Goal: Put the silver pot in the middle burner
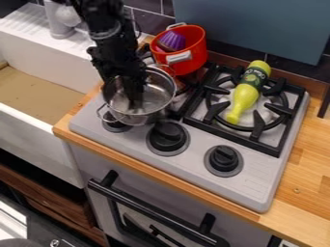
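While the pot [159, 94] sits left of the frame's centre around my claw [135, 103], whose opening and grip I can't tell, a careless swing could knock it into the red pot [195, 52].

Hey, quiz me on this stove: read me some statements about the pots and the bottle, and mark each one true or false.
1. The tool reaches down inside the silver pot. True.
2. The yellow-green bottle lies across the grate on the picture's right. True.
3. The silver pot is on that same grate. False: it is over at the left end of the stove.
4. A purple item is inside the red pot. True.
5. In the picture, the red pot is to the right of the bottle. False: it is to the left of the bottle.
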`<state>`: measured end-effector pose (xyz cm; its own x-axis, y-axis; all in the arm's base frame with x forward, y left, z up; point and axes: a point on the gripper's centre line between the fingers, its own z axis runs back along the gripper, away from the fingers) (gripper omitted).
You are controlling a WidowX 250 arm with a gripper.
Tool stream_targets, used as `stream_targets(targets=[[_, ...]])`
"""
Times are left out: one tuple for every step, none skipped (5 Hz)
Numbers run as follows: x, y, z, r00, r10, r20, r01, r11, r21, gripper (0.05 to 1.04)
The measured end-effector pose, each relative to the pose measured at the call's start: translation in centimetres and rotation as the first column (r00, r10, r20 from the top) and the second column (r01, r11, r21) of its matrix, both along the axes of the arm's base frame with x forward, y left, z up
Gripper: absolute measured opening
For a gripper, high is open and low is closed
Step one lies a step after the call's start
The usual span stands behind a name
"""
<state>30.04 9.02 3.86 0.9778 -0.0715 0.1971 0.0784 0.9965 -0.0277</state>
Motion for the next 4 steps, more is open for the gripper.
stream_targets(targets=[[-0.1, 0.1, 0.1, 1.000, -0.012, -0.005, 0.012, 1.000, 0.004, 0.320], [-0.7, -0.2, 0.0, 0.999, -0.016, -0.028, 0.015, 1.000, -0.008, 0.190], [-1.0, -0.9, 0.1, 0.998, -0.019, -0.058, 0.018, 0.999, -0.030, 0.085], [-1.3, -1.8, 0.4, 0.997, -0.016, -0.081, 0.011, 0.998, -0.054, 0.058]])
